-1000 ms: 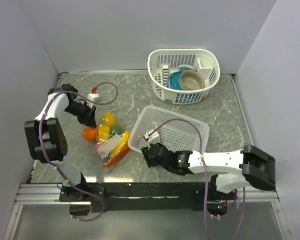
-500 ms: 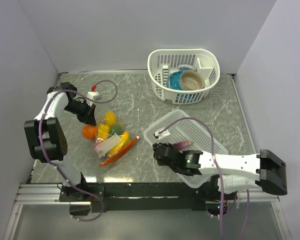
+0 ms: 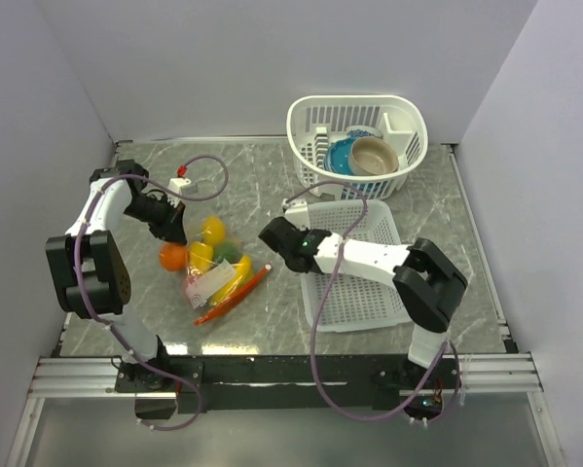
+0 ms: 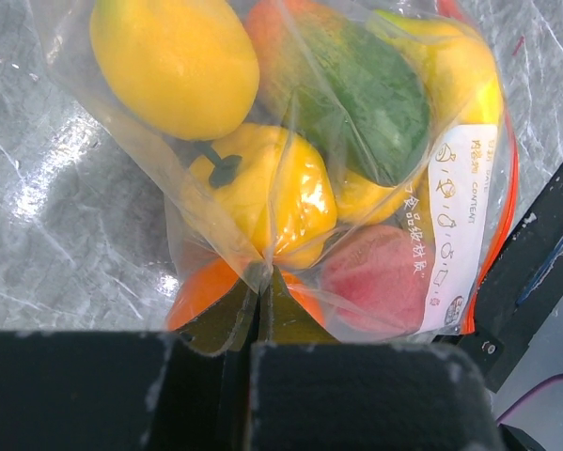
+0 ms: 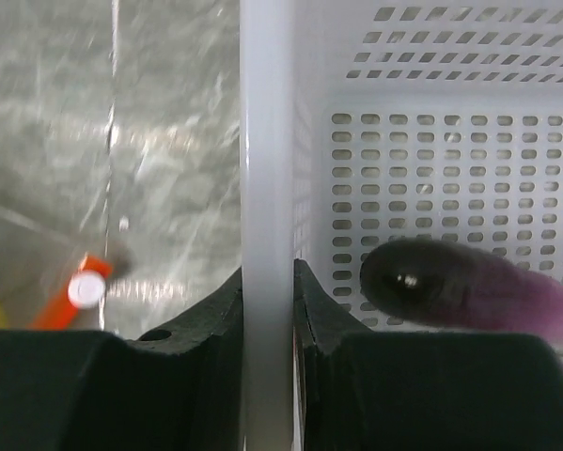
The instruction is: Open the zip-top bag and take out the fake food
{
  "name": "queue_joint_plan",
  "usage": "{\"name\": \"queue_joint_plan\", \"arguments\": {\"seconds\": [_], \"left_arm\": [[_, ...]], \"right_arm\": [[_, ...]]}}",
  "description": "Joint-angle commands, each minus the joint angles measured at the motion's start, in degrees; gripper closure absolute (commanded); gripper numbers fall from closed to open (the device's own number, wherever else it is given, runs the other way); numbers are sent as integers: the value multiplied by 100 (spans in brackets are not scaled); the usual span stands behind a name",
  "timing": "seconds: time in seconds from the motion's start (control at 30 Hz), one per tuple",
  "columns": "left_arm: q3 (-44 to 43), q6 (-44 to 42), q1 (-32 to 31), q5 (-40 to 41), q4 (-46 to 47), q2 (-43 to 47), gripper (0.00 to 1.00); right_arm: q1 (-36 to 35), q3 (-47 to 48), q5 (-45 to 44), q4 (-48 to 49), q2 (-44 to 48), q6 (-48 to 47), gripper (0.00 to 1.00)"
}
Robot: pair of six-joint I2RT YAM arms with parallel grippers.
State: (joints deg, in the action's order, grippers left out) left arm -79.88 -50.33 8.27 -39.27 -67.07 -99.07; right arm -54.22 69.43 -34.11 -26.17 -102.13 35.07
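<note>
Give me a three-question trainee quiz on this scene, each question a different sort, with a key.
1. True or false: the fake food lies inside the zip-top bag.
2. What is the right gripper clamped on? A) a blue bowl B) the rim of the rectangular white basket C) the zipper strip
3. Fill in: the left gripper has its jaws pinched on the plastic of the ____.
Key: 1 true; 2 B; 3 zip-top bag.
</note>
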Motion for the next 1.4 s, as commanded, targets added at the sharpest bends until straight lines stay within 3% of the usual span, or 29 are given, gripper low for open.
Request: {"name": "queue_joint_plan", "arguments": {"seconds": [0.0, 0.03, 0.13, 0.17, 0.2, 0.33, 0.4, 0.5, 0.57, 0.63, 0.73, 0.77, 0.87, 1.1, 1.37], "left_arm": [[-19, -179, 25, -222, -193, 309, 96], [-19, -171, 25, -222, -210, 318, 96], [-2, -188, 25, -222, -184, 362, 96], [7, -171, 25, -222, -158, 353, 98], [7, -162, 25, -248, -140, 327, 99], [-176, -74, 16, -292, -122, 142, 99], [-265, -65, 25, -310, -201, 89, 99], [-222, 31, 8, -222, 25, 142, 97], [-37, 180, 8, -29, 281, 133, 97], [138, 295, -19, 94, 624, 2, 99], [262, 550, -27, 331, 1002, -200, 99], [288, 663, -27, 436, 1064, -244, 99], [420, 787, -36, 577, 1266, -219, 99], [780, 998, -28, 789, 1495, -43, 99], [877, 1104, -28, 640, 1433, 98, 99]], "right_arm": [[-1, 343, -96, -327, -133, 492, 82], [-10, 335, -105, -310, -71, 466, 79], [-167, 159, -227, -187, 350, 282, 42], [-247, 98, -298, -56, 656, 177, 17], [-317, -25, -516, 50, 833, 106, 0], [-861, -131, -1175, 735, 1607, -727, 0], [-1152, -419, -1046, 1454, 2072, -1422, 0], [-1433, -1322, 94, 2825, 2714, -2117, 0], [-1460, -1572, 840, 3065, 2673, -1970, 1], [-1504, -1590, 1072, 2952, 2288, -1812, 9], [-1618, -1599, 1468, 3004, 1795, -1530, 32], [-1645, -1573, 1616, 3048, 1671, -1390, 46], [-1698, -1372, 1837, 3223, 1258, -1214, 68], [-1689, -958, 2434, 3540, 624, -1090, 63], [-1654, -335, 2602, 3637, -228, -932, 46]]}}
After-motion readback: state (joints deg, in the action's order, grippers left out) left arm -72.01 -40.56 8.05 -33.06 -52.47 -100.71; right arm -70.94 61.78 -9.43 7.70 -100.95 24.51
